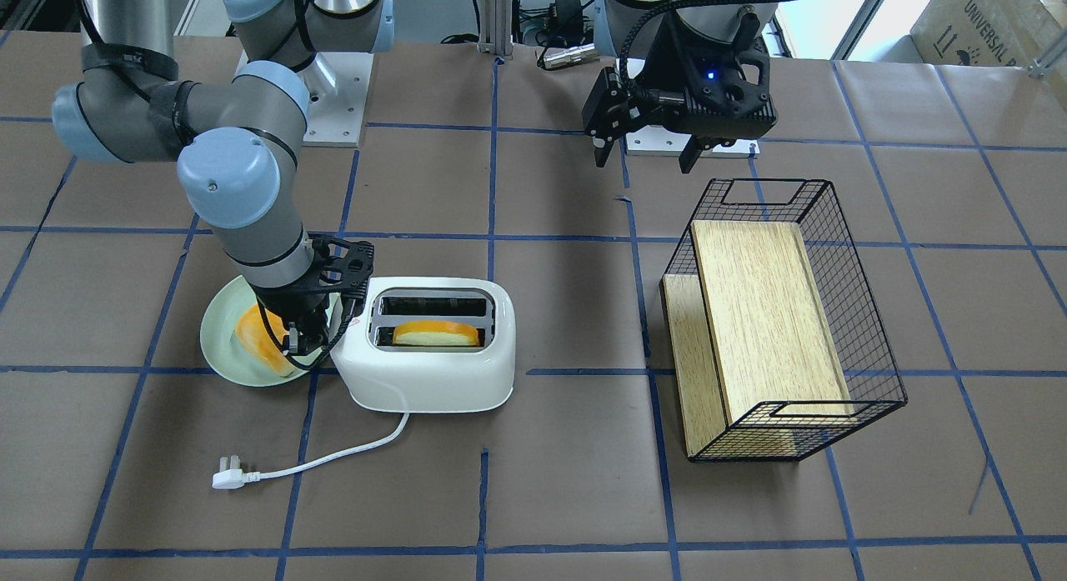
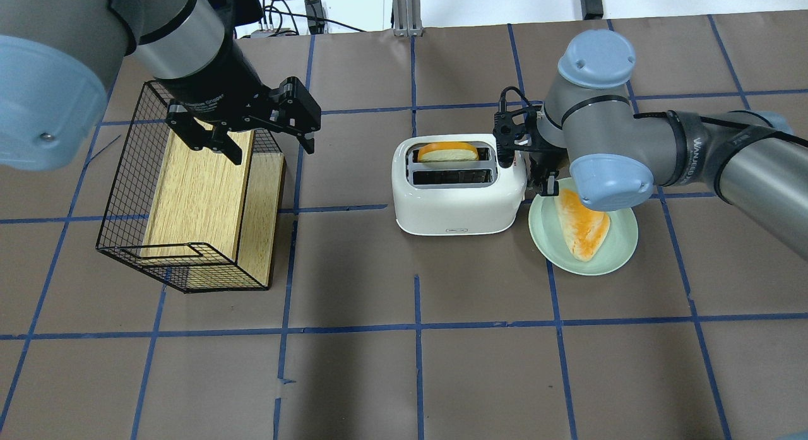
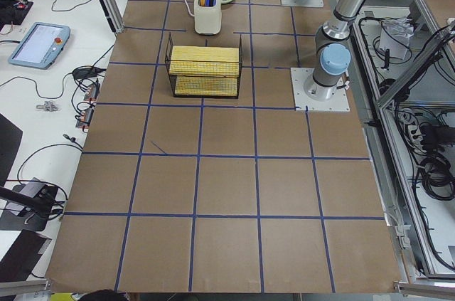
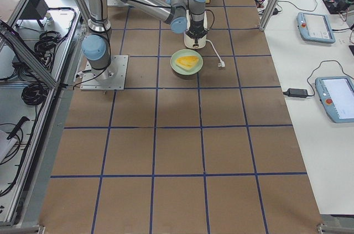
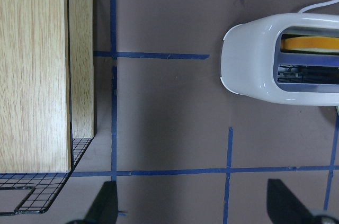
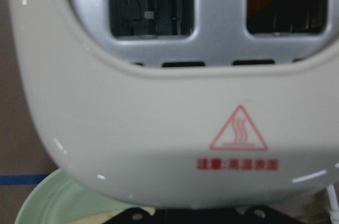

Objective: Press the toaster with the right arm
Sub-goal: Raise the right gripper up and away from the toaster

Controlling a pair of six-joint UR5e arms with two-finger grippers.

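the white rounded plastic two-slot toaster [image 1: 433, 373] sits centre-left in the front view, its long axis running across the frame. the right arm's black fingered gripper [image 1: 304, 339] hangs just beside the toaster's left end, over the pale green plate [image 1: 218, 348]. i cannot tell whether its fingers are apart or together. the left gripper [image 1: 646, 152], at upper right, is well apart from the toaster, fingers spread.

Room light is bright and even from overhead. The toaster [image 1: 433, 389] and wire basket [image 1: 867, 348] throw only short, soft shadows on the matte brown table [image 1: 567, 498], and the background at the front-facing view's top right blows out white. The right wrist view is soft throughout, with the lettering under the red sticker [image 6: 238, 128] smeared and small glints on the shell. The left wrist view is sharp on the table, with the fingertips [image 5: 106, 205] of the left gripper [image 5: 196, 205] dark and blurred.
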